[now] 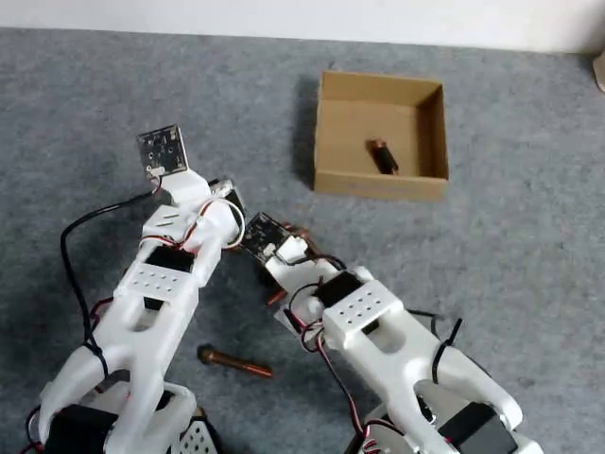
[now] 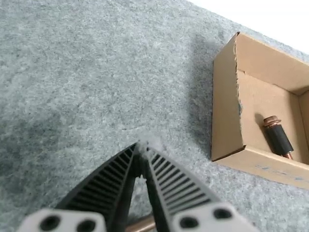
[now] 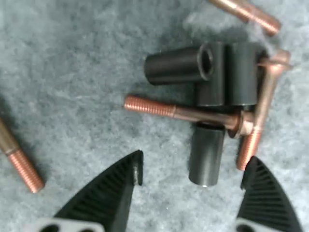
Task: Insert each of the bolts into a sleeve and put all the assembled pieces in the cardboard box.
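The cardboard box (image 1: 380,133) stands at the back of the grey mat, with one bolt-in-sleeve piece (image 1: 382,156) inside; the box (image 2: 231,96) and that piece (image 2: 278,137) also show in the left wrist view. My left gripper (image 2: 141,151) is shut, tips together over bare mat; a copper bit (image 2: 140,224) shows between the finger bases, and I cannot tell whether it is held. My right gripper (image 3: 193,169) hangs open over a pile of black sleeves (image 3: 178,63) and copper bolts (image 3: 183,112). One sleeve (image 3: 207,153) lies between its fingertips.
A loose bolt (image 1: 234,361) lies on the mat between the two arm bases. More bolts lie at the edges of the pile (image 3: 246,14) (image 3: 19,164). The two arms (image 1: 255,236) stand close together at mid-table. Open mat stretches right of the box.
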### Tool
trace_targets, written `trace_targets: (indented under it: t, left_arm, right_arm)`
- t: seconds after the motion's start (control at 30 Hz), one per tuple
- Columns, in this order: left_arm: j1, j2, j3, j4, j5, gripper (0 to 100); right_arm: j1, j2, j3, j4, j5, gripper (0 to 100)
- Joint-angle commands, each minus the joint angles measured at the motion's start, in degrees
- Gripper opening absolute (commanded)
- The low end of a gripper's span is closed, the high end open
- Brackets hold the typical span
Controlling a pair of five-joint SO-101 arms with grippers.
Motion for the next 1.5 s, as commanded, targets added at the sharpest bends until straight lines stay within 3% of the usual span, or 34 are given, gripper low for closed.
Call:
trace_targets:
  t: [0.0,0.33,0.53,0.93,1.1,1.47]
  left_arm:
    - [-0.4,-0.4,-3.0,-1.3,-0.4,1]
    - [-0.4,-0.4,-3.0,-1.3,-0.4,1]
    - [-0.3,-0.4,-3.0,-1.2,-0.4,1]
    - [-0.3,-0.4,-3.0,-1.2,-0.4,1]
    - [-0.3,-0.4,-3.0,-1.2,-0.4,1]
    - [-0.3,-0.4,-2.9,-1.1,-0.4,1]
  right_arm:
    - [0.4,-0.1,1.1,-2.9,-1.5,30.4]
    - [0.1,-0.1,2.6,-2.9,-1.7,29.9]
    - [0.2,6.4,2.1,-3.1,-1.5,16.6]
    - [0.5,14.8,-4.0,-1.1,-2.0,24.9]
    - [0.5,15.1,-4.1,-4.4,-11.5,24.9]
    - [2.5,15.3,-4.1,-6.4,-12.3,24.8]
